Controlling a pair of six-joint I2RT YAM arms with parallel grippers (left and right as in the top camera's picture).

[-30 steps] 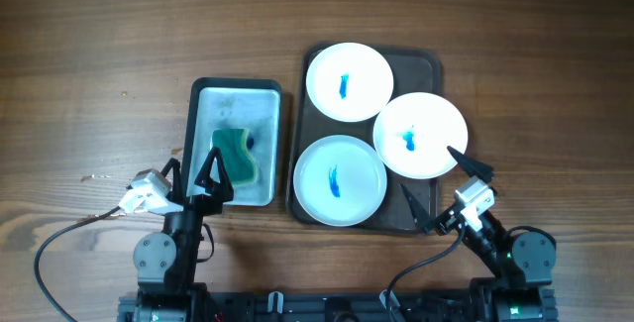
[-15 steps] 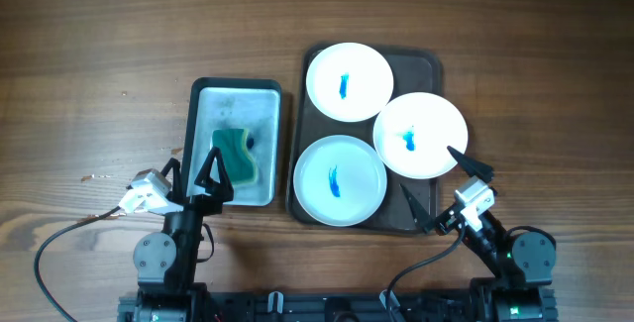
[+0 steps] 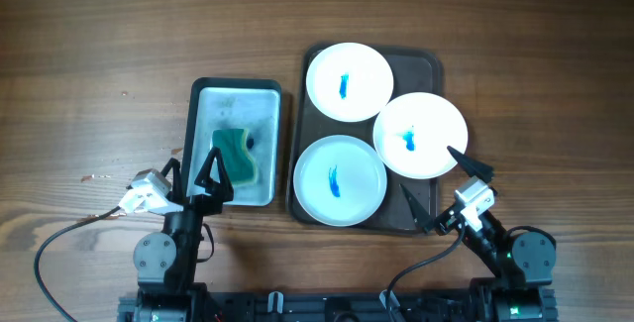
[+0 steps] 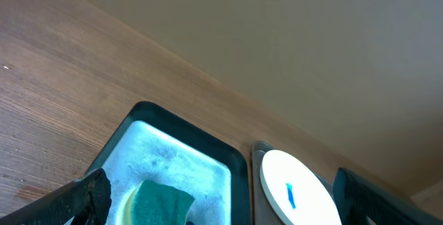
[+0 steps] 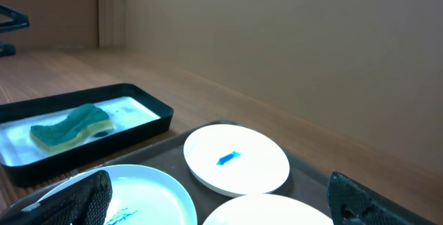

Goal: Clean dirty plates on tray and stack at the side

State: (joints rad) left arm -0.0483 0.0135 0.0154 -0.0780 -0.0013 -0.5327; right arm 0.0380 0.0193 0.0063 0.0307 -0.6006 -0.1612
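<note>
Near the front of the wooden table, the left gripper gapes wide and empty before a wavy green sponge in a pale dark-rimmed tray, the right gripper equally wide near three round white blue-smeared plates on a dark brown round-cornered tray.

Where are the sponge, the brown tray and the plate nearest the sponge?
sponge point(image 3: 234, 154), overhead view, green top.
brown tray point(image 3: 421, 69), overhead view, bare far corner.
plate nearest the sponge point(image 3: 340, 180), overhead view, its centre.
</note>
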